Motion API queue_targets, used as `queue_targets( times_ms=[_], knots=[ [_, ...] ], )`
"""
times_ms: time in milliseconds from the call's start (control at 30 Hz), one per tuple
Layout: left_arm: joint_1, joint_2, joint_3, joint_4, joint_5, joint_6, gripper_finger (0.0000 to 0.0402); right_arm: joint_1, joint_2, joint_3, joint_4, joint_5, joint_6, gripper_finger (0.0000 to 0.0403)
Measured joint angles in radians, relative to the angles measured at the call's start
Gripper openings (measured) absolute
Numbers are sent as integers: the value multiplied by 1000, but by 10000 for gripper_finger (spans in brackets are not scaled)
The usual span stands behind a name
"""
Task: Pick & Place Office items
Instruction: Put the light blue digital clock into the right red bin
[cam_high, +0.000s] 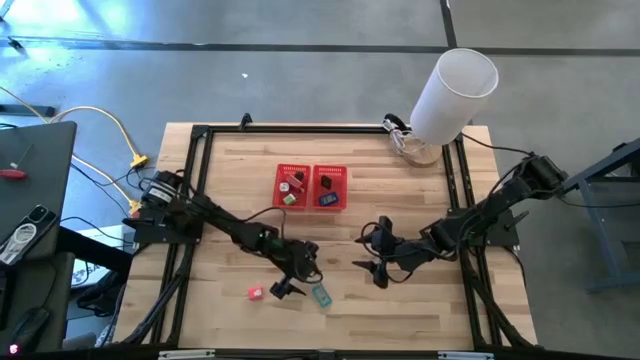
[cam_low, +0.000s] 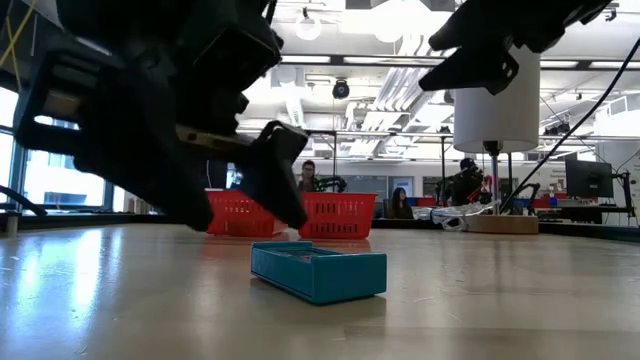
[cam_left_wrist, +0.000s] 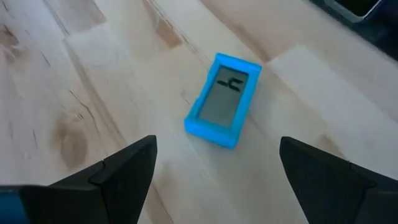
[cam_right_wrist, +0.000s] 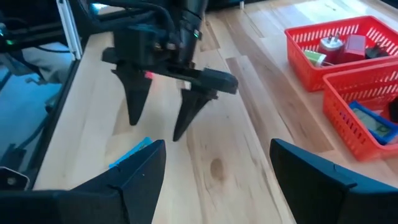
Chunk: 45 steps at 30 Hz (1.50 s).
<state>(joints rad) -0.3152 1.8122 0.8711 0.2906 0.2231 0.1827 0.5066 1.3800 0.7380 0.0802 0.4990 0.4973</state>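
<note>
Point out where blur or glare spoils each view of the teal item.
Low view: the left gripper looms dark and blurred before bright ceiling lights, while the teal item stays sharp. Left wrist view: teal item slightly soft. High view: it is tiny.

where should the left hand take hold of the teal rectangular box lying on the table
Grip the flat teal rectangular box across its two long side walls, coming straight down from above. It lies flat on the wooden table, low and narrow, so the short width probably fits between the open left hand's fingers, which hover just beside it.
</note>
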Motion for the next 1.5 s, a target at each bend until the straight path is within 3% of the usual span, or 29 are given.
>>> queue_targets(
  times_ms=[133, 500, 833, 1067, 1500],
  knots=[
    [7, 36, -39, 127, 40, -52, 331, 0, 0, 0, 16, 0, 4, 276],
    [11, 119, -40, 213, 68, -49, 331, 4, 9, 0, 35, 1, 15, 276],
    [4, 129, -40, 240, 58, -150, 331, 3, 38, -1, 50, -7, 10, 276],
    [-24, 131, -40, 250, -92, -99, 331, 3, 35, 0, 58, -7, 4, 276],
    [-57, 131, -40, 267, -171, -28, 331, 1, 35, 0, 59, -4, -4, 276]
  ],
)
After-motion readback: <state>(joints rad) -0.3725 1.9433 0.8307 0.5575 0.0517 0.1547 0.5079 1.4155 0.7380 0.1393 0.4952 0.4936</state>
